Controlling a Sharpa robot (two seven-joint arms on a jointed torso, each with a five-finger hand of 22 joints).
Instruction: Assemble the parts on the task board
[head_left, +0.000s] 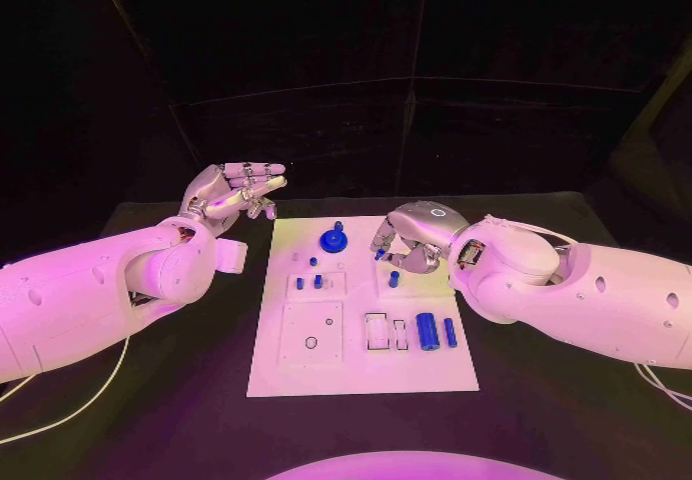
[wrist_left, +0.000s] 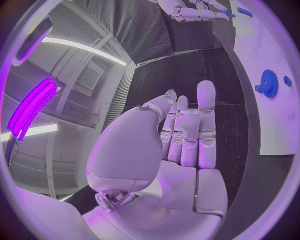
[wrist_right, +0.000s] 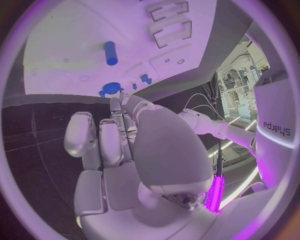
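The board (head_left: 361, 310) lies flat in the middle of the black bench (head_left: 548, 400), its long side running away from the robot. On its far end stands a blue gear (head_left: 335, 240) with a short post rising from it. Nearer, several small blue pegs (head_left: 309, 281) stand together in a raised block left of centre, and one more peg (head_left: 392, 279) stands just to their right. Toward the near right part of the board a thick blue cylinder (head_left: 427, 326) lies beside a thinner blue bar (head_left: 450, 332), the two close but apart. Left of them are two rectangular slots (head_left: 376, 331), and further left a square plate with a small oval hole (head_left: 312, 342).

The left hand (head_left: 231, 192) is held up off the bench, beyond the board's far left corner, palm turned sideways. Its fingers (wrist_left: 206, 107) are extended side by side and released, holding nothing (the left wrist view shows the palm bare).

The right hand (head_left: 411, 232) hangs over the board's far right edge, knuckles up, with its fingers (wrist_right: 100, 142) curled downward toward the board near the lone peg. The tips are pinching a small blue peg, as the head view shows.
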